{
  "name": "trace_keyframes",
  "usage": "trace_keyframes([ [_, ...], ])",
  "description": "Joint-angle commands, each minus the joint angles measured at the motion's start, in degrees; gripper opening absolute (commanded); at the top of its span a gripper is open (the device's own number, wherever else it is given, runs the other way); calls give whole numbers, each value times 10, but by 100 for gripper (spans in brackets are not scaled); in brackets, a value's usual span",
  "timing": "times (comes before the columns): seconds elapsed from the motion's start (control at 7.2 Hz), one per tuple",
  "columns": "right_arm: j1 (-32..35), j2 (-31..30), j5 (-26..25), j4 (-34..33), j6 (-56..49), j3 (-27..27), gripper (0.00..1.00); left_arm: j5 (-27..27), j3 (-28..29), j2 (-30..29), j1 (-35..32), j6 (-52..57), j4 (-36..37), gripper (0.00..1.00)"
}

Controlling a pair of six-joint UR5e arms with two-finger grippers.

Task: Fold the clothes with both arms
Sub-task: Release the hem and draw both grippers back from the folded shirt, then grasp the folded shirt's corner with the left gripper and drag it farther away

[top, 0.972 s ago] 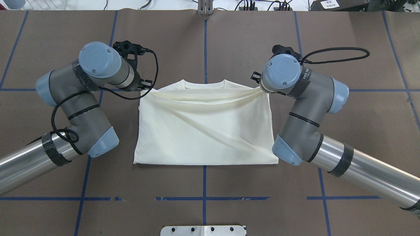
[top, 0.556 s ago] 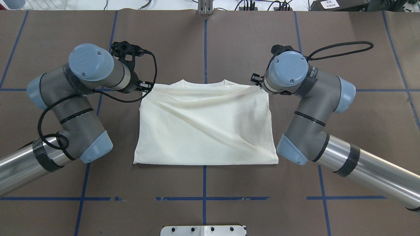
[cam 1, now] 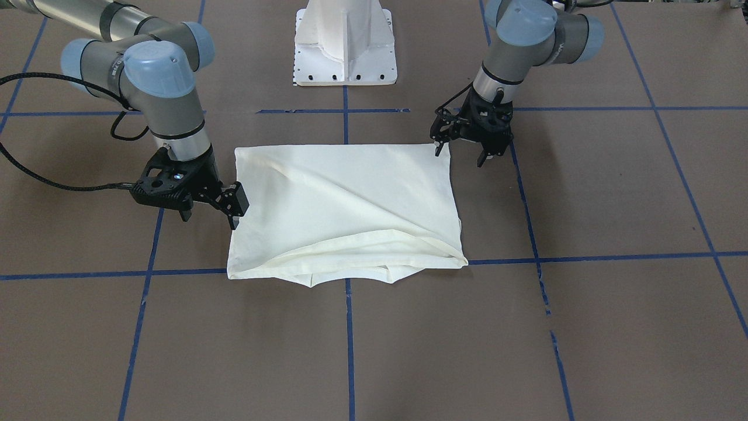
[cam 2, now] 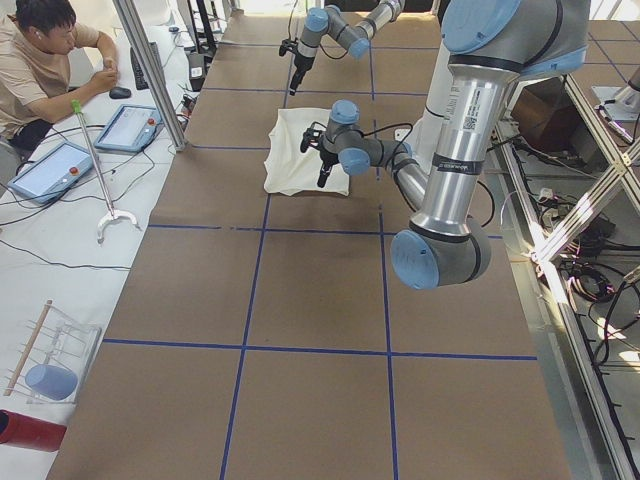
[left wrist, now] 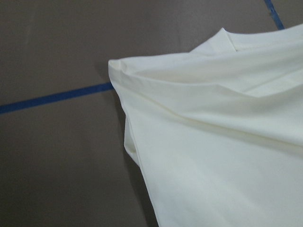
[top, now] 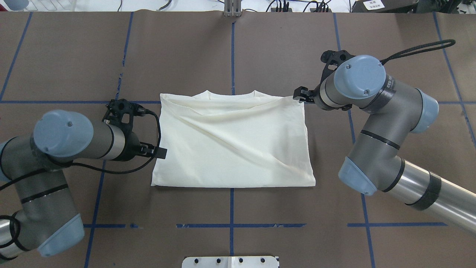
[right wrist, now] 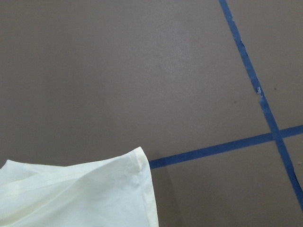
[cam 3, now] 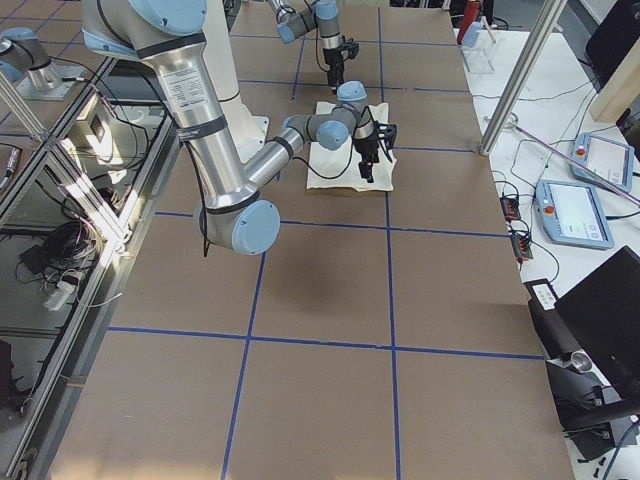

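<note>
- Shirt (top: 230, 145): the cream shirt lay folded in half on the middle of the brown bench (cam 1: 584, 193). Its plain side was up and its neckline was at the edge farthest from my base. Slack diagonal creases ran across the top layer.
- Left claw (cam 1: 459, 155): my left claw hung with its fingers spread and held nothing. It stood just beside the shirt's corner nearest my base, with one fingertip at the cloth's edge. That fingertip was held above the cloth and did not touch it.
- Right claw (cam 1: 210, 217): my right claw was likewise spread and empty, just beside the shirt's edge on my right side.
- Tape lines (top: 231, 212): blue tape marked the bench in a grid, and one line ran under the shirt's middle.
- Pedestal (cam 1: 345, 47): my white base stood behind the shirt, well apart from it.
</note>
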Motion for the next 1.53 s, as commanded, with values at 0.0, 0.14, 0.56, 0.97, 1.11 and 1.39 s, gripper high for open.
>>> trace_keyframes([
  [0.0, 0, -1, 0, 0, -1, 2, 100, 55, 3, 34, 76, -103, -49, 69],
  [0.14, 0, 0, 0, 0, -1, 3, 100, 56, 16, 32, 78, -108, -50, 65],
  [0.56, 1, 0, -1, 0, 0, 3, 100, 56, 24, 26, 78, -110, -50, 57],
  [0.97, 1, 0, -1, 0, 0, 3, 100, 55, 24, 26, 79, -110, -51, 0],
  [1.11, 0, 0, -1, 0, 1, 3, 100, 56, 23, 26, 79, -108, -50, 0],
  [1.39, 0, -1, -1, 0, 1, 3, 100, 55, 7, 32, 47, -40, -47, 0],
])
